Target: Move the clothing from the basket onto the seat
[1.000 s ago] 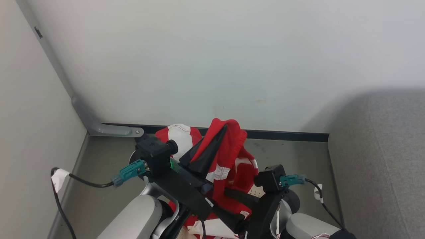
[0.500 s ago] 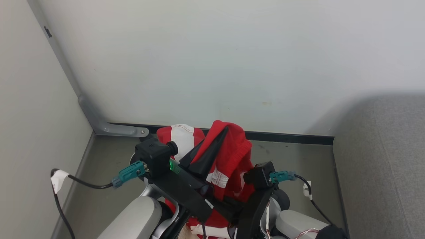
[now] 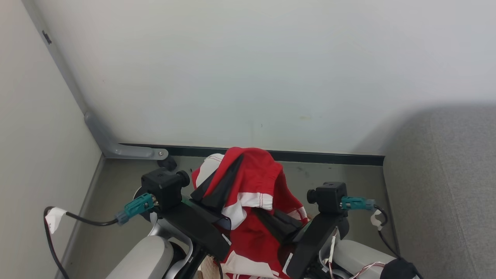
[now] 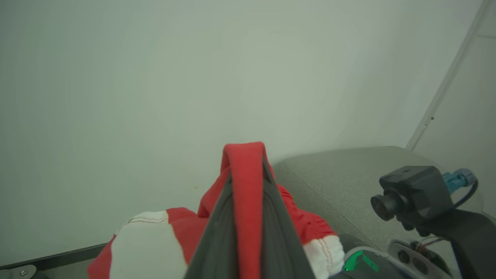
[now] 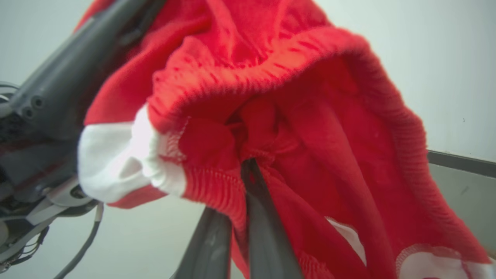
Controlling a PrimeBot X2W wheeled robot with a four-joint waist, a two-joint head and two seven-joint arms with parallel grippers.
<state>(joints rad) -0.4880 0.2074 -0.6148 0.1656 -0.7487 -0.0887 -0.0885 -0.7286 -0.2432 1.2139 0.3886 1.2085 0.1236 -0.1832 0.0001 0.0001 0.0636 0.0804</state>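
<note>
The clothing (image 3: 252,182), red with white panels, hangs bunched between my two arms above the floor. My left gripper (image 3: 237,162) is shut on its upper fold; in the left wrist view a red band of the clothing (image 4: 245,182) is pinched between the dark fingers of that gripper (image 4: 247,170). My right gripper (image 3: 276,221) reaches into the fabric lower right, and in the right wrist view this gripper (image 5: 248,164) is shut on a red seam of the clothing (image 5: 271,97). The grey seat (image 3: 445,186) lies to the right. A sliver of the perforated cream basket (image 3: 207,268) shows under the arms.
A pale wall (image 3: 248,69) stands close ahead, with a black baseboard (image 3: 333,158) and a grey metal bracket (image 3: 128,150) in the left corner. Grey floor (image 3: 120,186) lies below. Cables with teal plugs (image 3: 133,207) trail from both wrists.
My right gripper has shut on the lower part of the clothing, where its jaws stood open a second ago. The bundle and left gripper sit slightly lower and further left.
</note>
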